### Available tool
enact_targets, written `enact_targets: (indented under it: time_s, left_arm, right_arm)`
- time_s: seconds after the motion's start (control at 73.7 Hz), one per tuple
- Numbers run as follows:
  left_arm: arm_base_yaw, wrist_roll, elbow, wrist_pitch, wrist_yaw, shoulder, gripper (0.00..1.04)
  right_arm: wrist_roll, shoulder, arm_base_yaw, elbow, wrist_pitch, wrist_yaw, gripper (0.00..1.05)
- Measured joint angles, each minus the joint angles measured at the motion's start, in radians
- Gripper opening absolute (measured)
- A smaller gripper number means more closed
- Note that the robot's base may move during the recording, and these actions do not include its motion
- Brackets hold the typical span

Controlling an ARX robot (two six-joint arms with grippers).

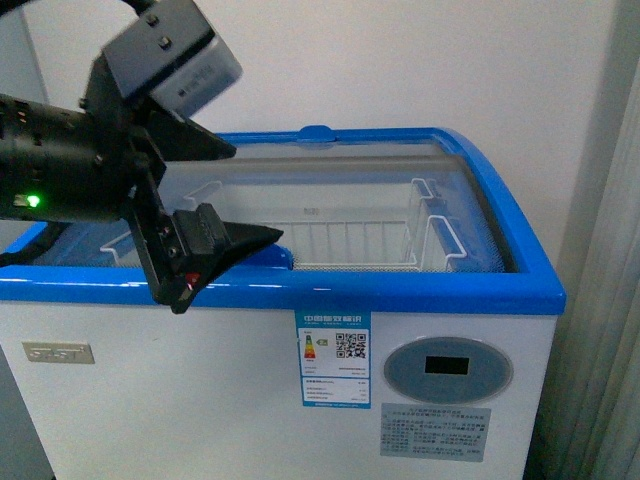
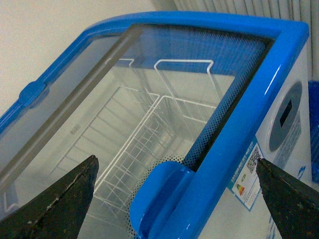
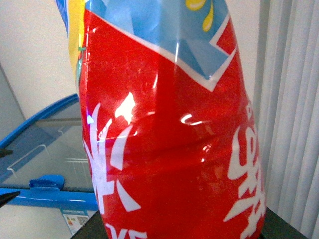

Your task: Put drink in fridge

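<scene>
Front: left gripper (image 1: 255,192) spread and empty over the fridge (image 1: 400,290) front rim, where the closed glass lid shows the basket (image 1: 350,240).
Left wrist: lid handle (image 2: 162,199) sits between my fingers, untouched.
Right wrist: drink (image 3: 169,149) fills the frame, red-blue-yellow label creased. Right gripper (image 3: 184,228) apparently pinches it, outside the fridge.
</scene>
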Motion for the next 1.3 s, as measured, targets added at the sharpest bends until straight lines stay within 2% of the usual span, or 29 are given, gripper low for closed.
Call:
enact_targets:
  time_s: [0.19,0.38,0.937,1.303]
  left_arm:
    - [0.012,0.202,0.126,-0.148,-0.006,0.103,0.97]
    - [0.043,0.294,0.239,-0.213,-0.032,0.172,0.97]
    - [0.053,0.349,0.466,-0.304,-0.046,0.356,0.97]
    - [0.056,0.344,0.851,-0.277,-0.176,0.588,0.97]
  right_arm:
    - [0.000,0.000,0.000,0.000,0.000,0.000,0.35]
    - [0.000,0.000,0.000,0.000,0.000,0.000,0.35]
    - [0.000,0.000,0.000,0.000,0.000,0.000,0.35]
    - [-0.001,0.000,0.000,0.000,0.000,0.000,0.35]
